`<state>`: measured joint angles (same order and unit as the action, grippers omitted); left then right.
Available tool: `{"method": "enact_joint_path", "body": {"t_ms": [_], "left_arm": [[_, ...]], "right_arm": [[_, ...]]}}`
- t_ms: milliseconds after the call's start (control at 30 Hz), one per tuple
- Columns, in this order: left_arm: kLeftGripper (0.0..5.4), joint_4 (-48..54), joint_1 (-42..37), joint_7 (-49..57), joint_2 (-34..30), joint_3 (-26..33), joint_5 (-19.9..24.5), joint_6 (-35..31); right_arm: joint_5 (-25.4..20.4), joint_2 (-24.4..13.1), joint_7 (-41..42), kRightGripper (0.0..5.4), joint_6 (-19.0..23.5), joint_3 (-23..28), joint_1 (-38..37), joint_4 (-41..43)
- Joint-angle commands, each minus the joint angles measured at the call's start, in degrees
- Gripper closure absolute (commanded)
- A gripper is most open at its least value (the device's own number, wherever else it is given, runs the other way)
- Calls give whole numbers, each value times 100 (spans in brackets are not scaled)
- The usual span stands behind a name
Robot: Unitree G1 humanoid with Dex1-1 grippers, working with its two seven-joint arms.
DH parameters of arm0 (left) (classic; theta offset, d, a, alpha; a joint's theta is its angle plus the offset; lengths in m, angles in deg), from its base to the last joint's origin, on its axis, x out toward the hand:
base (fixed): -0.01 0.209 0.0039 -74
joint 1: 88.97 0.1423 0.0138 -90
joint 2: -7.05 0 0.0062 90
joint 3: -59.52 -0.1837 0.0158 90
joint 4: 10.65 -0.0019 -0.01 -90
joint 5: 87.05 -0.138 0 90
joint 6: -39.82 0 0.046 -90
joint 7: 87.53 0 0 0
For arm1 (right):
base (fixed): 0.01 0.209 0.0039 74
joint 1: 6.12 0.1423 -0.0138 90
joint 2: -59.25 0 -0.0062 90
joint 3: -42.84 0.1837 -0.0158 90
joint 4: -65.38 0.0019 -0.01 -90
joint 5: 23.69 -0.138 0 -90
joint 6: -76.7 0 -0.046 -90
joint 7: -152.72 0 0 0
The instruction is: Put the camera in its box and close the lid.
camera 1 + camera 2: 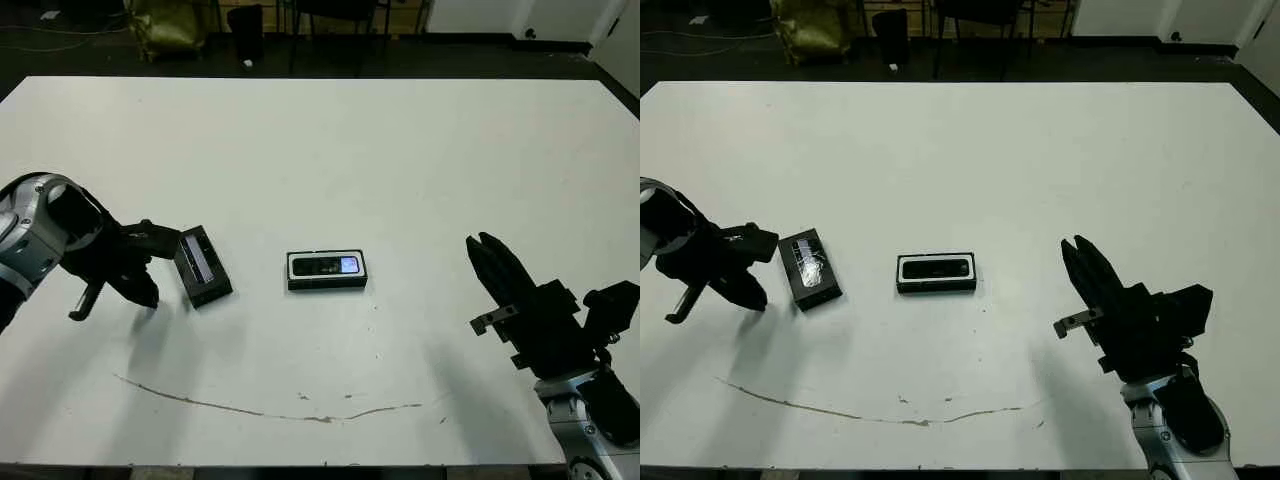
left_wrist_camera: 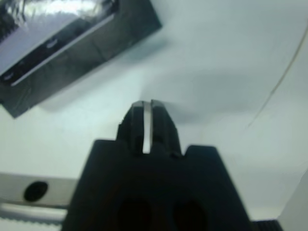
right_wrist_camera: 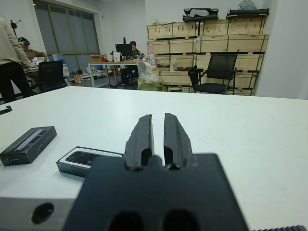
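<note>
Currently the camera [image 1: 327, 266] lies inside the box [image 1: 327, 271], screen side up, near the middle of the white counter [image 1: 400, 150]. Box is uncovered, long axis running left to right in the head views.

Lid [image 1: 203, 266] sits flat on the counter to the left of the box, well apart from it and turned at an angle; its reflective strip faces up. Left wrist view shows the strip catching light.

Left gripper [image 1: 150, 285] is just beside the lid on its left side, low over the counter. Its fingers [image 2: 155, 122] are nearly closed, only a thin slit between them, holding nothing. Contact with the lid cannot be confirmed.

Right gripper [image 1: 484, 245] is to the right of the box, well apart from it and pointing up the counter. Fingers [image 3: 141, 137] close together with a narrow gap, empty.

A thin brown streak [image 1: 250, 408] runs along the near part of the counter. Right wrist view shows people [image 3: 12, 57], chairs and stacked cartons beyond the counter.
</note>
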<state>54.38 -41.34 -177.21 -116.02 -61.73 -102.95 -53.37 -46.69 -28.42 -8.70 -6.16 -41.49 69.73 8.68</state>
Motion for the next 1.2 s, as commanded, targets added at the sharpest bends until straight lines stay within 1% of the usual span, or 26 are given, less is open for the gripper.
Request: {"method": "enact_joint_path", "body": {"t_ms": [33,133,233,333,500,567,667,767,800,867,967,1033,1100,1200], "left_arm": [[540,-109,140,29,107,-134,-231,-59],[540,-123,158,45,157,-53,-168,17],[540,-142,171,68,206,3,-109,124],[540,-160,101,-39,305,-27,-119,17],[540,-167,11,-156,523,-75,-119,-120],[540,-163,-18,-210,601,-97,-108,-136],[540,-118,-64,-277,712,-173,-108,-122],[540,-94,-119,-282,766,-311,-9,-155],[540,-123,-145,-282,786,-358,68,-224],[540,-186,-191,-282,832,-406,220,-348],[540,-155,-225,-282,886,-430,172,-415],[540,-186,-245,-282,925,-442,216,-427],[540,-280,-292,-282,978,-504,264,-599],[540,-334,-313,-282,1060,-502,210,-532]], "right_arm": [[-28,-60,43,538,65,50,-52,-44],[-129,-38,148,538,-20,67,-31,-137],[-33,-12,204,538,-218,55,-16,-255],[-77,-19,196,538,-184,51,-29,-255],[-27,-47,162,538,-159,44,-39,-216],[-43,-68,63,538,28,46,-72,-88],[-53,-43,130,538,-83,48,-69,-133],[-15,-46,96,538,-54,40,-83,-92],[-9,-27,124,538,-125,36,-75,-137],[-17,-27,104,538,-87,39,-86,-114],[-5,-59,65,538,-5,50,-112,-28],[11,-67,66,538,-12,55,-107,-26],[-5,-46,56,538,-13,55,-103,-32],[-10,-33,85,538,-73,60,-77,-100]]}}
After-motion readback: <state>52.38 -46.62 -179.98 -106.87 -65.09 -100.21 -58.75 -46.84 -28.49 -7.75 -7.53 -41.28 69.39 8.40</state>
